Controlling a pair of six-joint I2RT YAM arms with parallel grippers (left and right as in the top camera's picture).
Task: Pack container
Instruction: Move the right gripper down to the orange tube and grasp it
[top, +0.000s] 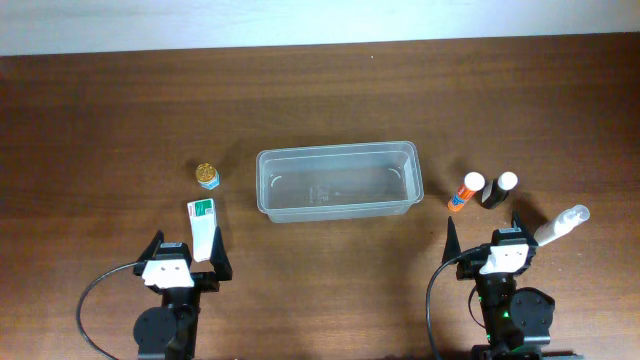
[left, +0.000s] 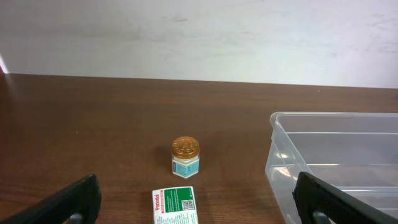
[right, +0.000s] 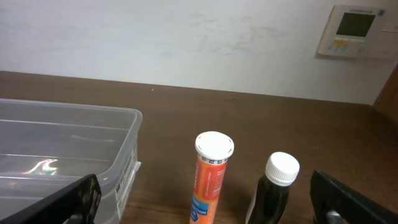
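Observation:
The clear plastic container (top: 338, 181) sits empty in the middle of the table; it also shows in the left wrist view (left: 336, 158) and the right wrist view (right: 65, 143). A small gold-capped jar (top: 207, 176) (left: 186, 157) and a green-and-white box (top: 203, 226) (left: 173, 206) lie left of it. An orange tube (top: 465, 191) (right: 210, 177), a dark bottle with a white cap (top: 499, 188) (right: 276, 190) and a clear spray bottle (top: 560, 225) lie right of it. My left gripper (top: 186, 251) (left: 199, 214) is open on my side of the box. My right gripper (top: 487, 238) (right: 205, 214) is open on my side of the tube and dark bottle.
The wooden table (top: 120, 120) ends at a white wall at the back. A wall thermostat (right: 351, 31) shows in the right wrist view.

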